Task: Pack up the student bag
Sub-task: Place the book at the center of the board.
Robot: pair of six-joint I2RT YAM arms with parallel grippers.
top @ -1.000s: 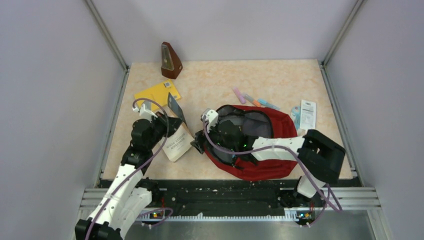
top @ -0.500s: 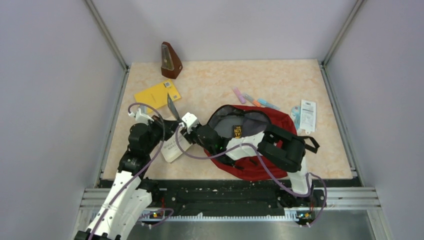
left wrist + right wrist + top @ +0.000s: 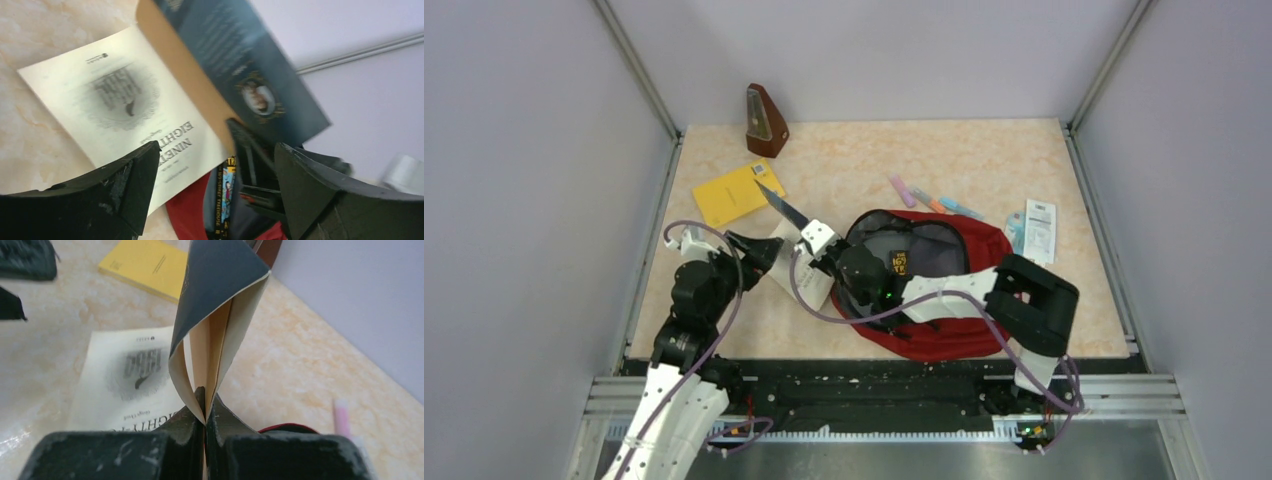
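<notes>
Paperback (image 3: 215,285) pinched by its dark cover beside the open student bag (image 3: 989,235).
The right gripper (image 3: 205,402) has its fingers pressed together on the edge of the raised cover, while the pale title page lies on the table at 9 o'clock from the bag. The bag is dark red with its mouth open, and sits at 4 o'clock from the table's centre. The left gripper (image 3: 217,170) has its fingers spread at the book's 9 o'clock side and grips nothing. A yellow booklet (image 3: 737,192) lies at 10 o'clock.
</notes>
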